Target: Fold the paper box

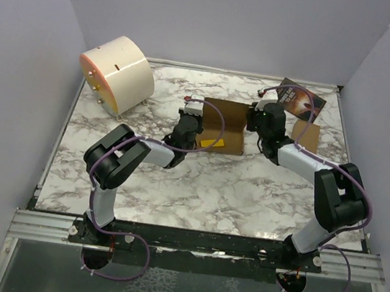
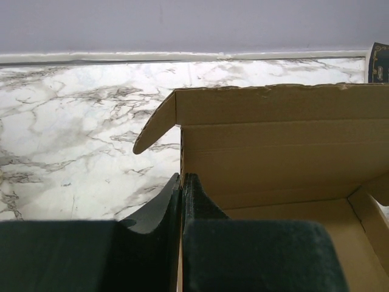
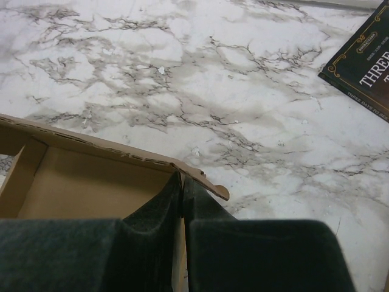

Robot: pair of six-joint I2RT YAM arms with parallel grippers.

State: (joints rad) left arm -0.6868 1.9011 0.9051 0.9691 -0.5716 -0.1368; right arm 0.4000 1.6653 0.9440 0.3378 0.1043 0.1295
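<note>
Marble bench (image 1: pixel 232 195) carried the paper box (image 1: pixel 221 126) just toward 12 o'clock of centre, judged part-formed: side walls up, lid unclosed, left gripper (image 2: pixel 182 181) clenched on its 9 o'clock wall, right gripper (image 3: pixel 182 180) on its 3 o'clock wall.

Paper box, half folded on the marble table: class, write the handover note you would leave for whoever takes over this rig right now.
Grippers: the left gripper is shut on the paper box, pinching its left end wall. The right gripper is shut on its right end.
Where: the box sits mid-table between the two arms, open side up.
Done: the walls are raised and the far long wall stands upright, giving a tray shape.
Left: a corner flap sticks outward, and the top is not closed.
Nearby, in neither gripper: the booklet, the smaller cardboard box and the cream drum.
</note>
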